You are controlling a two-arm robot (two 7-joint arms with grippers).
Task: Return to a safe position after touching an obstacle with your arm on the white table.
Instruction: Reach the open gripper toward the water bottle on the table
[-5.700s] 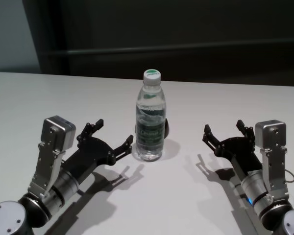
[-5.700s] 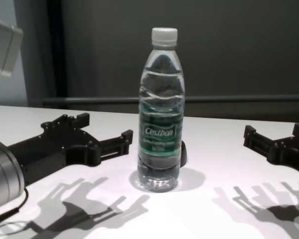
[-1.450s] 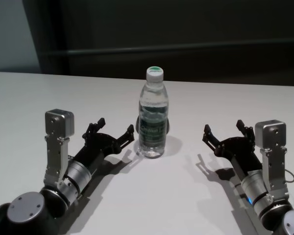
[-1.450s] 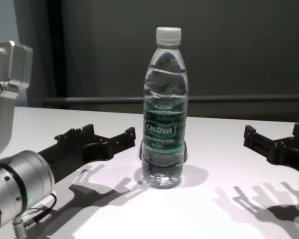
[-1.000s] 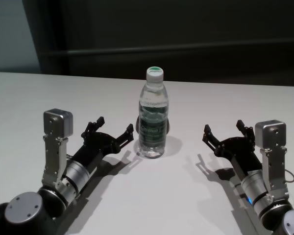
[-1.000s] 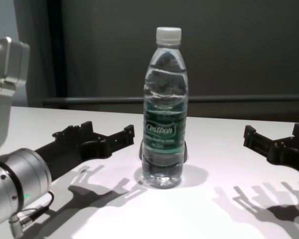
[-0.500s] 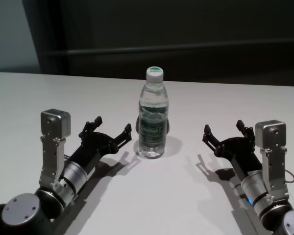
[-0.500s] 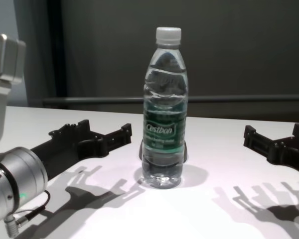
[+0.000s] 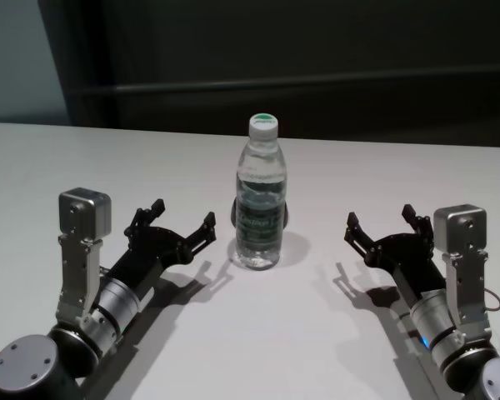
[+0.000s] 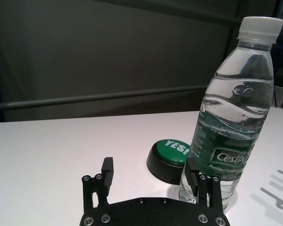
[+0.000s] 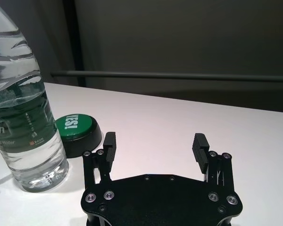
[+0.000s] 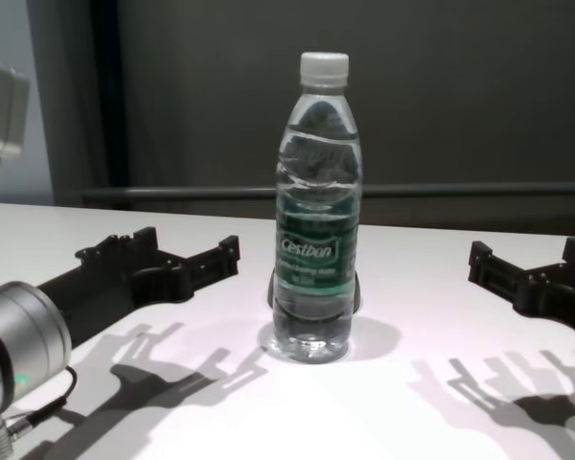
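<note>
The clear water bottle (image 9: pixel 260 204) with white cap and green label stands upright on the white table (image 9: pixel 108 158); it also shows in the chest view (image 12: pixel 316 220) and both wrist views (image 10: pixel 231 127) (image 11: pixel 19 117). My left gripper (image 9: pixel 182 214) is open and empty, low over the table, a short gap to the left of the bottle and not touching it (image 12: pixel 184 241) (image 10: pixel 150 167). My right gripper (image 9: pixel 379 215) is open and empty, well to the right of the bottle (image 11: pixel 155 140) (image 12: pixel 529 251).
A low black button with a green top (image 10: pixel 172 150) (image 11: pixel 75 127) sits on the table just behind the bottle. A dark wall and rail run behind the table's far edge.
My left gripper has drawn back to the left, away from the bottle, so the gap has widened. The bottle and the right arm have not moved in the last second.
</note>
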